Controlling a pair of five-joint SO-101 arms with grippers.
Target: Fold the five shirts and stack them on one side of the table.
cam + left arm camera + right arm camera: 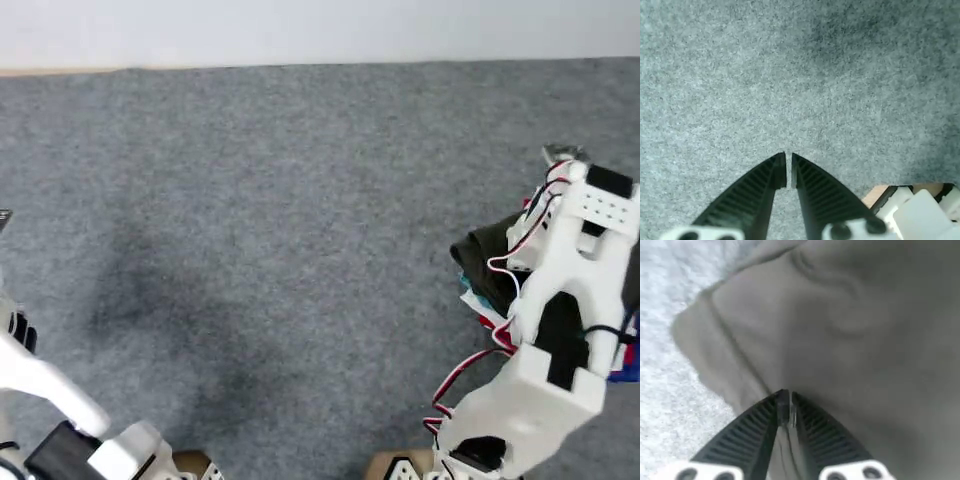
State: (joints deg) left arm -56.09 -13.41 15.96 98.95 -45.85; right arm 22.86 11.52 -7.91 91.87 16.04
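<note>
A dark olive shirt lies under my right gripper, whose fingers are shut with a crease of the cloth pinched at their tips. In the high view this shirt tops a stack of folded shirts at the table's right edge, with red, white and blue layers peeking out below; the right arm covers most of the pile. My left gripper is shut on nothing, just above bare grey carpet.
Grey carpet covers the table. The left arm sits at the near left corner. Arm bases and a wooden edge line the near side. A pale wall runs along the far edge.
</note>
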